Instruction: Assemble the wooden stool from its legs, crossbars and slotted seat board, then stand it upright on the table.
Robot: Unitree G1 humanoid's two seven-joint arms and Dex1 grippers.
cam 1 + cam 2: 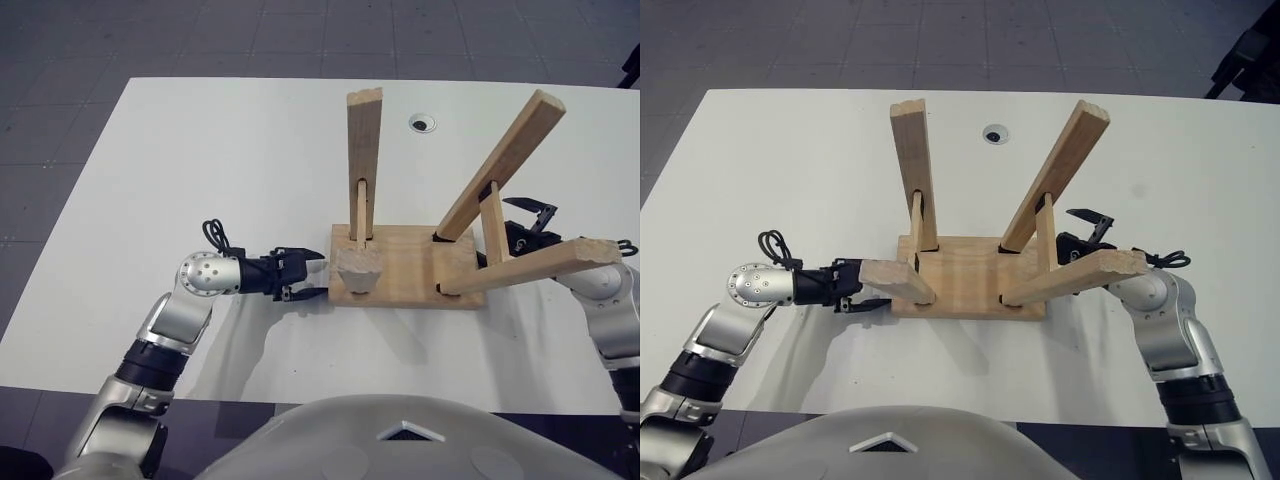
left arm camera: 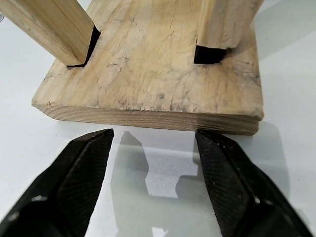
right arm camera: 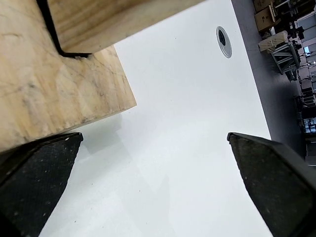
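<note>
Since the pale wooden stool (image 1: pixel 400 250) sits upside down on the white counter (image 1: pixel 200 150), with its rectangular seat board (image 1: pixel 415 285) flat and four square legs (image 1: pixel 365 130) splayed upward, we judge that only the flip is left. Our left pincer (image 1: pixel 309 277) gapes empty, the board's short edge just ahead of its tips. Our right pincer (image 3: pixel 154 137) is wide open and empty too, with the opposite edge beside one fingertip. We expect stiff, light, dry wood whose slotted joints could work loose, so we would clamp the board's edges, not the legs
</note>
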